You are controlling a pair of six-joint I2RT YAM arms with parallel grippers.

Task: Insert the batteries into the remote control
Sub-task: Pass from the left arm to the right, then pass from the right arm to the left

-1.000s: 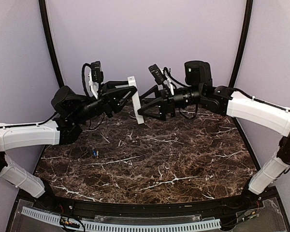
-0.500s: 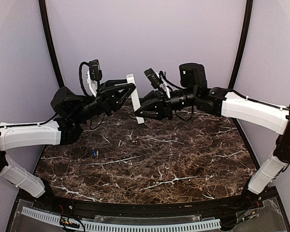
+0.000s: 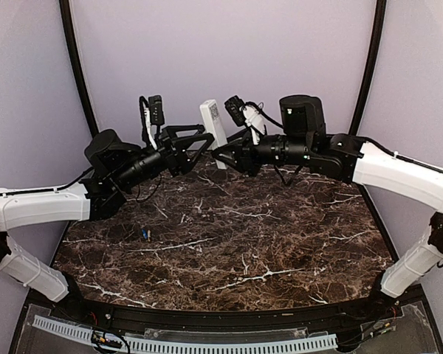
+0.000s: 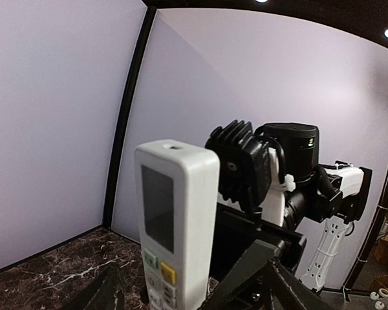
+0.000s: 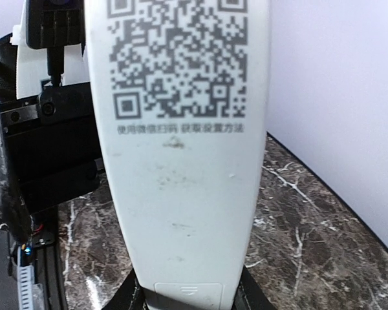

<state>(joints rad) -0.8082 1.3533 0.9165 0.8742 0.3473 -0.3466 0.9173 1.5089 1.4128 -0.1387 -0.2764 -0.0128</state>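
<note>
You are clamping the remote control point(image 3: 213, 124) in the right gripper point(image 3: 224, 155), left gripper point(image 3: 201, 141) gaping beside it, batteries point(image 3: 144, 234) needing fetching next.

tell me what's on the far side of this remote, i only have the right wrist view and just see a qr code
Observer: The remote control has a screen and coloured buttons on that face, turned toward the left wrist camera.
Operator: is the other side gripping it too
Observer: It looks not. The left fingers stand spread on either side of it.
Operator: where are the batteries
Observer: The batteries lie on the table, toward its left edge.
</note>
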